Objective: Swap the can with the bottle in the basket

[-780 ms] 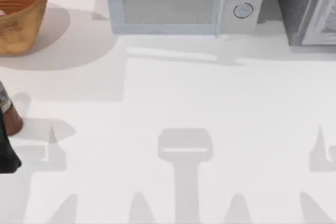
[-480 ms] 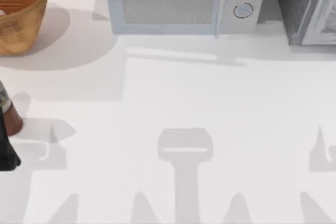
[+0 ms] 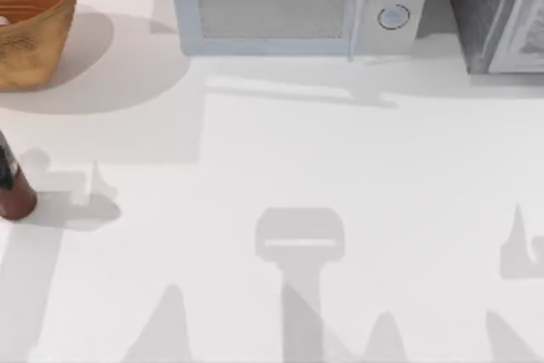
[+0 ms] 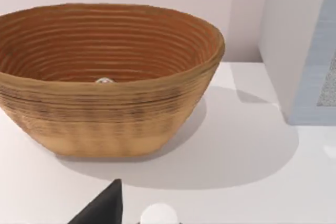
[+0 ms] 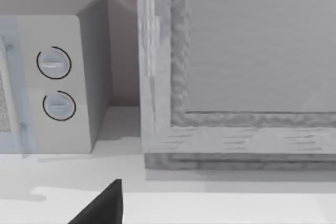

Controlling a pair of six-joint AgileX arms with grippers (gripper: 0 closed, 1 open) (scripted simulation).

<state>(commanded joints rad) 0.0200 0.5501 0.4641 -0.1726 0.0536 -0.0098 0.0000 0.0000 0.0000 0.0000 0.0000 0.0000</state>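
Note:
The dark reddish-brown bottle stands upright on the table at the top view's far left edge, with nothing holding it. The wicker basket sits at the back left corner. The left wrist view looks into the basket from nearby, and just the small round top of the can peeks over its near rim. One dark finger of my left gripper shows in front of the basket, off to one side with nothing against it. One dark finger of my right gripper shows the same way, near the grey cabinet.
A white microwave stands along the back, with a grey cabinet to its right. A pale round thing lies beside the left finger; I cannot tell what it is.
The dark left gripper that stood against the bottle at the left edge has mostly gone from the top view. The bottle stays upright on the table, let go.

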